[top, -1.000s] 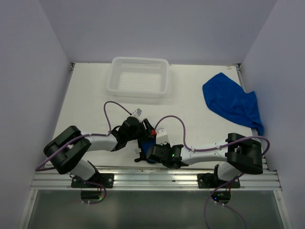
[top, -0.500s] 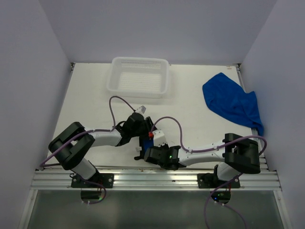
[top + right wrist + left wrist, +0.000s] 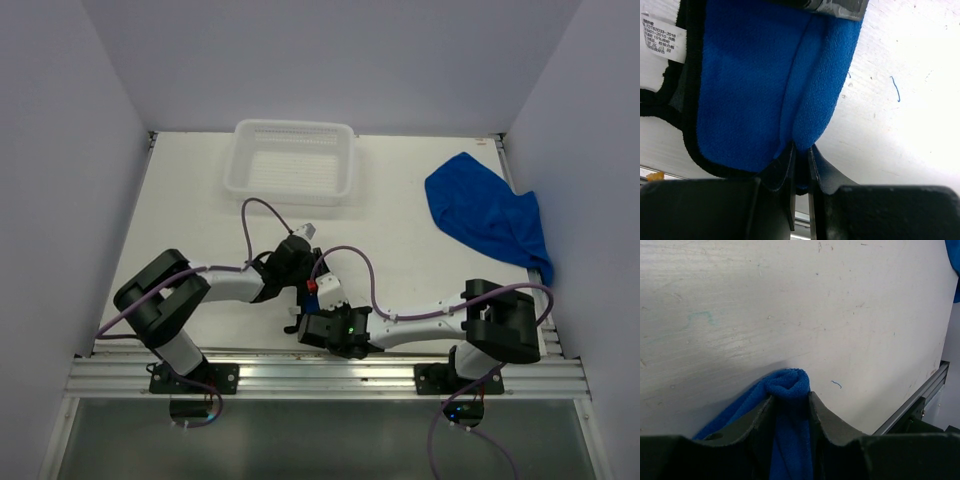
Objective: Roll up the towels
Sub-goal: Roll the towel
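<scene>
One royal-blue towel (image 3: 787,385) lies near the table's front edge between both arms, partly rolled, its rolled end showing in the left wrist view. My left gripper (image 3: 790,396) is closing on that roll, one finger on each side. In the right wrist view the same towel (image 3: 765,75) spreads out with a black hem and a white label, and my right gripper (image 3: 801,147) is shut on a fold of its edge. From above, the two gripper heads meet over it and hide most of it. A second towel (image 3: 487,215) lies crumpled at the back right, away from both grippers.
A white plastic basket (image 3: 291,160) stands at the back left of centre with nothing in it. The aluminium rail (image 3: 330,375) runs along the front edge just in front of the grippers. Purple cables (image 3: 265,215) loop above both forearms.
My left gripper has swung right and nearer toward the right gripper, and its jaws have narrowed onto the towel roll. The right gripper has shifted slightly left, still pinching the towel.
</scene>
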